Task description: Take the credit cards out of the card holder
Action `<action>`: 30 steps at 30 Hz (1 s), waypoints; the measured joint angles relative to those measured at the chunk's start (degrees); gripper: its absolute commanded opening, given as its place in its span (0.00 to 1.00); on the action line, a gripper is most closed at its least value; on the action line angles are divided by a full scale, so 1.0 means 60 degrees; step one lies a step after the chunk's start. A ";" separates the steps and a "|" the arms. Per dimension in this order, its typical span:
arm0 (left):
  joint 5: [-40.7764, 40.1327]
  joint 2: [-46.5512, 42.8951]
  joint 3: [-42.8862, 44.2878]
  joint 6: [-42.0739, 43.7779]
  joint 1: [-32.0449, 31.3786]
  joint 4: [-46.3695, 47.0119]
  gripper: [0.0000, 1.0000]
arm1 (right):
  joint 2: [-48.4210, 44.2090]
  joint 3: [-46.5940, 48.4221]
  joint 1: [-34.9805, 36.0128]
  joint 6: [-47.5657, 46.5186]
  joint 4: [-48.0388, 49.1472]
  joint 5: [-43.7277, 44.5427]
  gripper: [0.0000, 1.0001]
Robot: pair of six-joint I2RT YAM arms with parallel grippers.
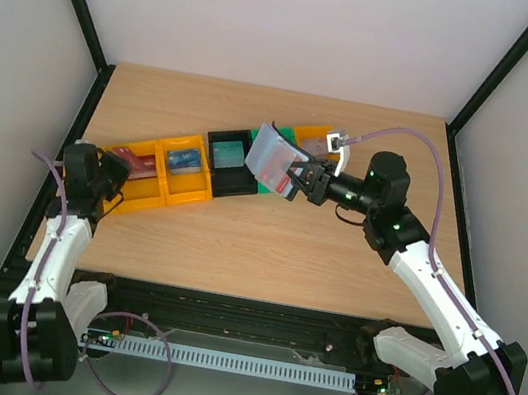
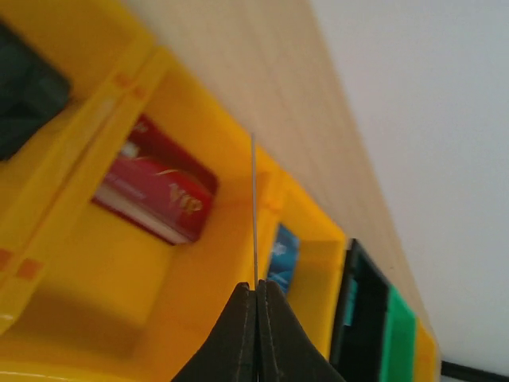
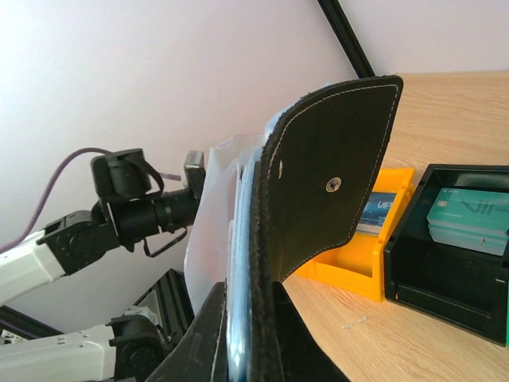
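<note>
Six bins stand in a row on the surface (image 1: 266,249): four yellow bins (image 1: 183,194), one black bin (image 3: 429,286) and one green bin (image 2: 400,334). There are two pincers, the left pincer (image 2: 256,285) and the right pincer (image 1: 300,176). There is one holder (image 3: 334,183) and one edge-on card (image 2: 254,207). Red cards (image 2: 159,199), blue cards (image 2: 282,255) and teal cards (image 3: 469,215) fill three bins, their counts unclear.

The card holder (image 3: 318,135) looks matt leather (metal snap (image 3: 332,185)), the yellow bin (image 2: 199,270) glossy plastic, the table (image 1: 266,249) smooth wood.
</note>
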 measured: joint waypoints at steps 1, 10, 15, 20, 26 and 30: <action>-0.0080 0.0244 -0.0062 -0.0226 0.0040 -0.0004 0.02 | 0.0000 0.0000 0.0004 -0.0007 -0.0004 0.0022 0.02; -0.0455 0.1625 -0.0219 -0.1220 0.0237 0.0576 0.02 | 0.0131 0.0058 0.0000 -0.0415 -0.0146 0.0076 0.02; -0.0474 0.2277 -0.0229 -0.1475 0.0226 0.1093 0.02 | 0.0495 0.0211 0.0000 -0.0637 -0.0270 0.0095 0.02; -0.0576 0.2790 -0.0229 -0.1599 0.0095 0.1541 0.02 | 0.0703 0.0229 0.0000 -0.0780 -0.0331 0.0091 0.02; -0.0823 0.3534 -0.0204 -0.1636 -0.0211 0.2087 0.02 | 0.0809 0.0328 0.0000 -0.0834 -0.0514 0.0095 0.02; -0.1042 0.3872 -0.0189 -0.1643 -0.0342 0.2266 0.02 | 0.0820 0.0554 -0.0018 -0.0947 -0.0634 0.0117 0.02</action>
